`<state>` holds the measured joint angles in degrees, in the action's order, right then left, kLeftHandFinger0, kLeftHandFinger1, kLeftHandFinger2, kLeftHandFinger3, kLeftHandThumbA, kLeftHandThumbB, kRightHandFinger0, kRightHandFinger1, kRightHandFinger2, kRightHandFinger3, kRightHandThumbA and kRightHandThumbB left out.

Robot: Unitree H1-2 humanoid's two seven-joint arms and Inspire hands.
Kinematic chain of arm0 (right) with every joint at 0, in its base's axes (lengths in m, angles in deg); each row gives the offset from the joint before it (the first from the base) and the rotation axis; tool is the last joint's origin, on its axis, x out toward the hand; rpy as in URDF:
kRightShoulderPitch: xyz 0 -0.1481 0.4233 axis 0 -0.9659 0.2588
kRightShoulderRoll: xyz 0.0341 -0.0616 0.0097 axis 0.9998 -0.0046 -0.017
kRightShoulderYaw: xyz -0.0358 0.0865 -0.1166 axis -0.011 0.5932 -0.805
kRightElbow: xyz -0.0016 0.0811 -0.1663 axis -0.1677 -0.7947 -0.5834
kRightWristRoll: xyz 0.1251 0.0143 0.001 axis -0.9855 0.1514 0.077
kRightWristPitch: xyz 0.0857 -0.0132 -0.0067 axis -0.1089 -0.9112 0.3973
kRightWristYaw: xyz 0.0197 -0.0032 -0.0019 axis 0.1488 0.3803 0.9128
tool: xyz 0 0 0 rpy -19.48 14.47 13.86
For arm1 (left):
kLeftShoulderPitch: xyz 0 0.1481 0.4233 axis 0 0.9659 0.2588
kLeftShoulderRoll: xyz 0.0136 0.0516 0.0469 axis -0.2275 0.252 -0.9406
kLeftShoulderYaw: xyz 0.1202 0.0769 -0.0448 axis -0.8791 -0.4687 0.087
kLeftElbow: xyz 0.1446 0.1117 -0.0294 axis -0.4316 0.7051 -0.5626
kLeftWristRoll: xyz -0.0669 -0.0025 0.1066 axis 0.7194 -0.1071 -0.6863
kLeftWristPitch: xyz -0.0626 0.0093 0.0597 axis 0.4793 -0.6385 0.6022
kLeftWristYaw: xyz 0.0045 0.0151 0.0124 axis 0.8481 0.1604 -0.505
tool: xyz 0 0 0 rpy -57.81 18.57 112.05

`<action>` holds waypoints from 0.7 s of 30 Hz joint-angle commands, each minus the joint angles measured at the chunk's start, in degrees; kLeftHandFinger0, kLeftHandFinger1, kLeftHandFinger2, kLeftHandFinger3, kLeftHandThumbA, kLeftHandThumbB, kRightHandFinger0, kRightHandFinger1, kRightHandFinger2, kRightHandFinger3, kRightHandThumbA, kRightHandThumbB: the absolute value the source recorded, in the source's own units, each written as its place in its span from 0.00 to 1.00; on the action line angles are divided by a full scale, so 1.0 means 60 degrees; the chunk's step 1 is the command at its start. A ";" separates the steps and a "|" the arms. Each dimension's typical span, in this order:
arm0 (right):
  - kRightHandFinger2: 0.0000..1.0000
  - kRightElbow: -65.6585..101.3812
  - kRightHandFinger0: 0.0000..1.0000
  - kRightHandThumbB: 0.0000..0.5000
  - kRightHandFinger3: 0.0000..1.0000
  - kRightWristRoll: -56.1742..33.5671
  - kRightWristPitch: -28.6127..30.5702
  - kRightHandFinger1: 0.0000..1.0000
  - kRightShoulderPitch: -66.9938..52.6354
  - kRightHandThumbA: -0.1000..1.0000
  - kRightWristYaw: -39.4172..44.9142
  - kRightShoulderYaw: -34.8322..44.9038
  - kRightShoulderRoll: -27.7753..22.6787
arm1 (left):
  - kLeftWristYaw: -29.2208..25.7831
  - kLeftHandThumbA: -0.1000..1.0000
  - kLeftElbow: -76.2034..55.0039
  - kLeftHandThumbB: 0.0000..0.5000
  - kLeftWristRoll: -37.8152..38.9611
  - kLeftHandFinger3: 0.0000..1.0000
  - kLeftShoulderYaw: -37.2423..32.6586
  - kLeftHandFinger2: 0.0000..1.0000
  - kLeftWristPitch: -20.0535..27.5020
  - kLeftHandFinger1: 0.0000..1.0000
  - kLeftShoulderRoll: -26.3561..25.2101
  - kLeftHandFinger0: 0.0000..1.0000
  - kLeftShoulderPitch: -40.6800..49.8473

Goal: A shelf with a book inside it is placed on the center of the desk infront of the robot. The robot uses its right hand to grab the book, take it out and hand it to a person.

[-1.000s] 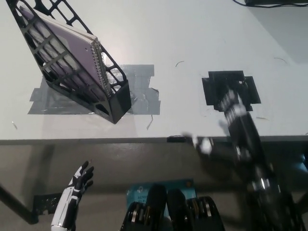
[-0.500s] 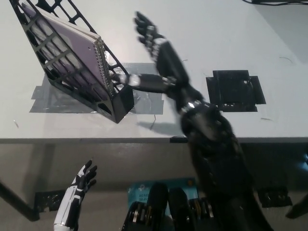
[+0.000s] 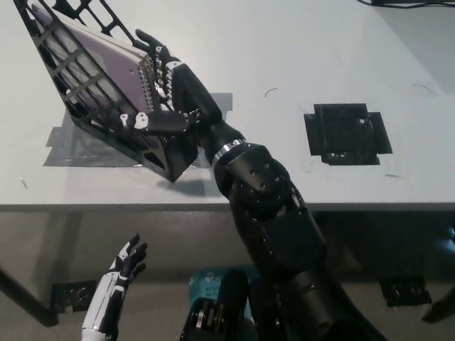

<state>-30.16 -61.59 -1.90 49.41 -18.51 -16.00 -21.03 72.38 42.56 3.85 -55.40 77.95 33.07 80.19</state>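
The white counter is carrying everything, with grey tape stuck across its left part and a black square patch lying to the right. On the tape, a black lattice shelf is leaning over at the picture's upper left, its closed end facing the counter's near edge. The black right arm is rising from the bottom right and crossing the counter edge toward the shelf.

Inside the shelf, the book is lying tilted along with it. It is showing a pale purple cover, a white page edge and a wire spiral binding along the side nearest the arm.

The right robot hand is sitting right at the spiral edge, fingers spread and reaching along the binding, one digit lying lower across the shelf's front lattice. It is touching or nearly touching the book, fingers apart, grasping nothing.

The white left robot hand is hanging below the counter edge at the lower left, fingers apart and empty.
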 commanded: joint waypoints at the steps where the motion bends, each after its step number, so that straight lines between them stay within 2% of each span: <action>1: 1.00 0.0042 1.00 0.57 1.00 -0.0144 0.0347 1.00 0.0695 1.00 0.0199 -0.0065 0.0334 | 0.0136 1.00 -0.0167 0.48 -0.0097 1.00 -0.0064 1.00 0.0201 1.00 -0.0157 1.00 -0.0077; 6: 1.00 -0.0353 1.00 0.64 1.00 -0.0168 0.0288 1.00 0.1010 1.00 0.0161 0.0031 0.0395 | 0.0168 0.98 -0.0128 0.51 0.0026 1.00 -0.0069 1.00 0.0183 1.00 -0.0164 1.00 -0.0162; 11: 1.00 -0.0880 1.00 0.66 1.00 -0.0015 0.0359 1.00 0.1310 1.00 0.0050 0.0035 0.0342 | 0.0188 0.98 -0.0174 0.43 -0.0095 1.00 -0.0157 1.00 0.0154 1.00 -0.0216 1.00 -0.0257; 14: 1.00 -0.1323 1.00 0.67 1.00 -0.0134 0.0478 1.00 0.1521 1.00 0.0071 0.0151 0.0375 | 0.0190 0.97 -0.0190 0.42 -0.0054 1.00 -0.0173 1.00 0.0101 1.00 -0.0226 1.00 -0.0289; 15: 1.00 -0.1484 1.00 0.63 1.00 -0.0210 0.0513 1.00 0.1604 1.00 0.0087 0.0216 0.0395 | 0.0191 0.97 -0.0185 0.42 -0.0048 1.00 -0.0179 1.00 0.0098 1.00 -0.0234 1.00 -0.0308; 17: 1.00 -0.1744 1.00 0.68 1.00 -0.0248 0.0491 1.00 0.1746 1.00 0.0116 0.0287 0.0396 | 0.0177 0.98 -0.0170 0.41 -0.0028 1.00 -0.0174 1.00 0.0128 1.00 -0.0228 1.00 -0.0319; 21: 1.00 -0.2538 1.00 0.70 1.00 -0.0370 0.0632 1.00 0.2102 1.00 0.0093 0.0534 0.0461 | 0.0102 1.00 -0.0176 0.43 -0.0164 1.00 -0.0208 1.00 0.0247 1.00 -0.0212 1.00 -0.0293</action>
<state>-42.78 -61.66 -1.37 56.63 -18.21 -14.20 -20.34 72.38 42.59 3.79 -56.19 77.98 32.34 78.83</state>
